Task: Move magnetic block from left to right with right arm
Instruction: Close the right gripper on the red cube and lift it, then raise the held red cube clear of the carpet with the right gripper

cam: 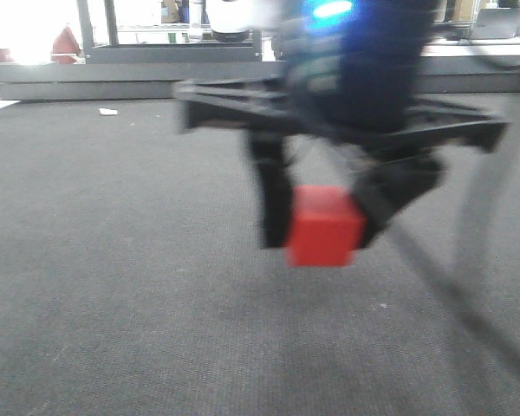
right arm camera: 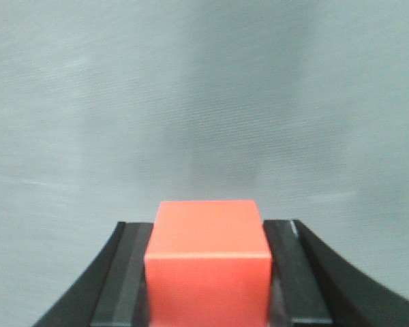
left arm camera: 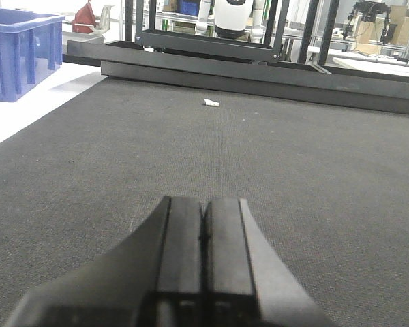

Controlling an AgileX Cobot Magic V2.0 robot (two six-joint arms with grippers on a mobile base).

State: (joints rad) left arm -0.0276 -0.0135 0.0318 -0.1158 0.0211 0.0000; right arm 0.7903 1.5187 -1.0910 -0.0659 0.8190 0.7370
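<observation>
The magnetic block point(cam: 325, 227), a plain bright-red cube, hangs above the dark grey mat, clamped between the black fingers of my right gripper point(cam: 321, 234). The front view is blurred around the arm. Seen from the right wrist, the block point(right arm camera: 208, 255) fills the gap between both pads of the right gripper point(right arm camera: 208, 272), over blurred grey surface. In the left wrist view my left gripper point(left arm camera: 204, 221) is shut, its pads pressed together with nothing between them, well above the mat.
A small white scrap point(left arm camera: 210, 103) lies on the mat far ahead. A black metal frame point(left arm camera: 259, 68) borders the mat's far edge. A blue plastic crate point(left arm camera: 17, 58) stands off the mat at the far left.
</observation>
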